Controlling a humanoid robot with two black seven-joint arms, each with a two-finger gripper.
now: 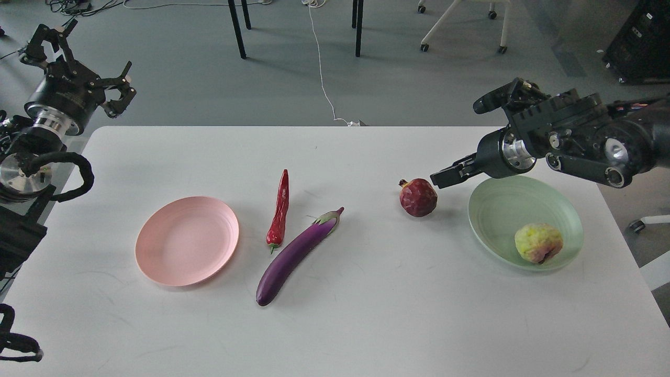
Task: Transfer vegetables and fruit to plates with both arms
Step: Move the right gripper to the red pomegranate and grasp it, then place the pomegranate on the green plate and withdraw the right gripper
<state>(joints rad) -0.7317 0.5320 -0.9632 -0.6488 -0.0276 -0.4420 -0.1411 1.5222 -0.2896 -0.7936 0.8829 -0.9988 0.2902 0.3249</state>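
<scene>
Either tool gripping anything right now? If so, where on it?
Nothing held. Left tool hangs off-table; right tool hovers beside the pomegranate, not around it.

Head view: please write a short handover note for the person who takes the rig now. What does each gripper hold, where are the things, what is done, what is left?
Left gripper: open, empty, raised off the table's far-left corner.
Right gripper: holds nothing, tip just right of the pomegranate; open or shut is unclear.
Done: yellow-green fruit lies in the green plate.
Left: pomegranate, on the table left of the green plate; red chili and eggplant, side by side mid-table. Pink plate has nothing on it.
</scene>
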